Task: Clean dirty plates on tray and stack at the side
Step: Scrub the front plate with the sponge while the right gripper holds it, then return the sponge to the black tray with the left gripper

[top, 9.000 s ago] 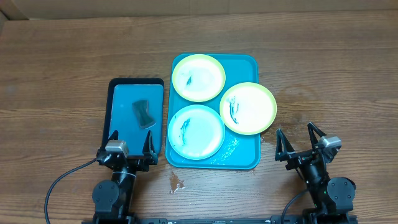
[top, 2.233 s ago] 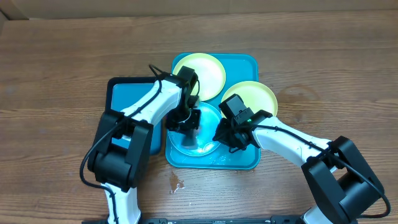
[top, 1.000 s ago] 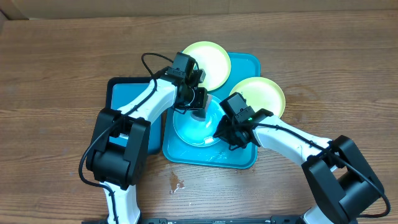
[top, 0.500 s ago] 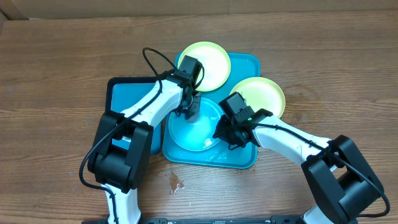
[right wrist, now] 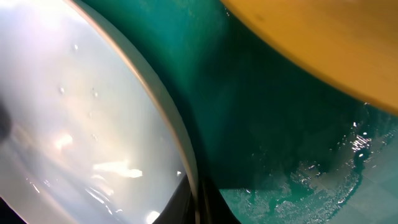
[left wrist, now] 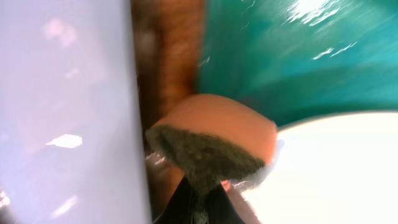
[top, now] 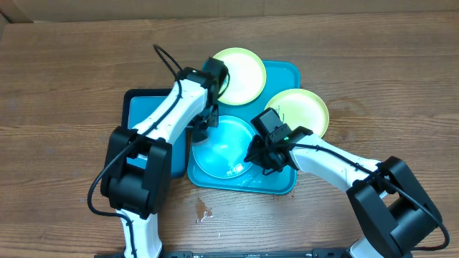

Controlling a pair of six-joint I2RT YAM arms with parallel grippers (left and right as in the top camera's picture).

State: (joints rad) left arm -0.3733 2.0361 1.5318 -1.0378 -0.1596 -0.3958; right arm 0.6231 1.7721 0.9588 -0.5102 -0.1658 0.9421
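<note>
Right jaws pinch pale blue plate (top: 222,147) by right rim. Left jaws clamp sponge (left wrist: 211,144) at plate's left edge; plate centre lies right of sponge.

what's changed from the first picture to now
Both arms left their rest poses and came over the large turquoise plastic tray. The left gripper took the sponge off the small black-rimmed tray, scrubbed the pale blue round plastic plate, whose smear is gone, and has slid to its left rim. The right gripper grips its right rim. The turquoise tray twisted slightly. Both lime-yellow plates stay on it.
</note>
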